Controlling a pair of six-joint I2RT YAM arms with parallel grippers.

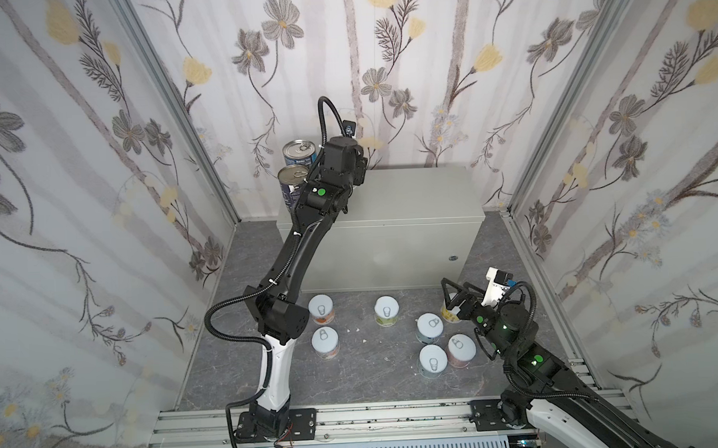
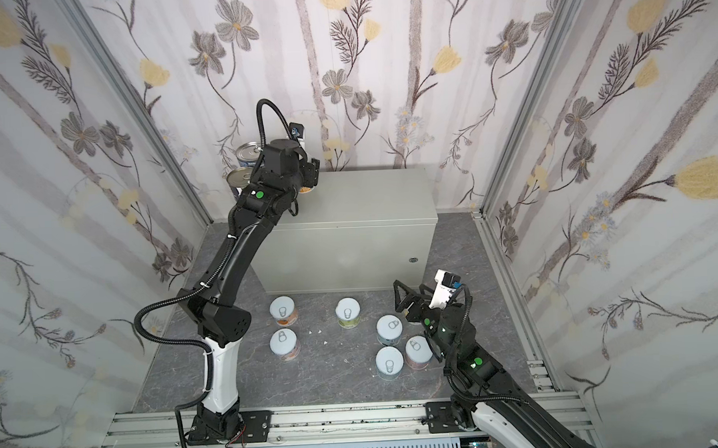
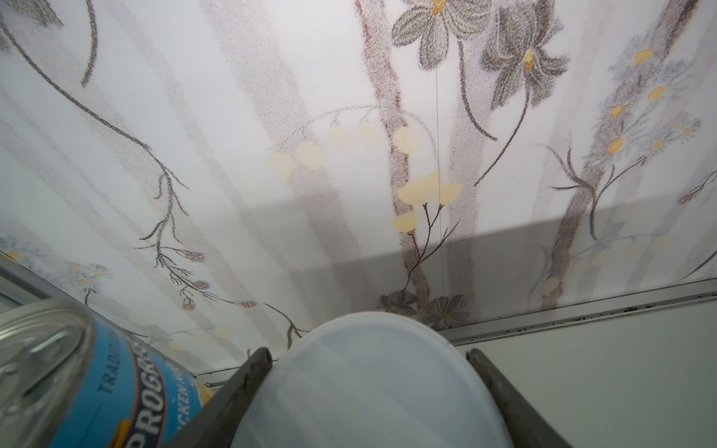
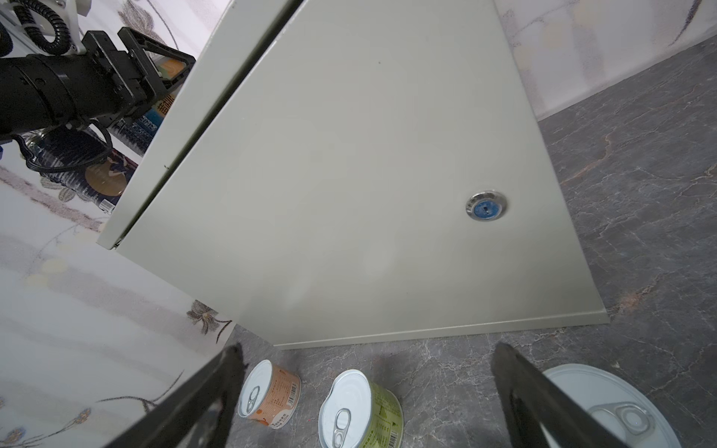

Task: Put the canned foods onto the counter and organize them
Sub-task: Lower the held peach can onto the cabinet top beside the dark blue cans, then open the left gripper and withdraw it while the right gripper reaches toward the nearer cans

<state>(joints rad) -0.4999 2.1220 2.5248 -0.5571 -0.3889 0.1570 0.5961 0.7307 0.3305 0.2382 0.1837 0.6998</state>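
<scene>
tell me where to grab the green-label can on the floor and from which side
Probably best to grip the green-label can across its round side wall, coming straight down from above. It stands upright, white lid up, with bare floor on every side, so the open right pincer can straddle it. The flat lid offers nothing to pinch.

L arm [image 1: 292, 253] stretched up & fwd, elbow bent, wrist approx level; L gripper [image 3: 366, 355] fingers [image 3: 248, 372] pinched onto a short white-lid can [image 3: 368, 395]. R arm [image 1: 534, 363] folded low, R gripper [image 4: 366, 349] angled fwd-down w/ fingers spread wide.
</scene>
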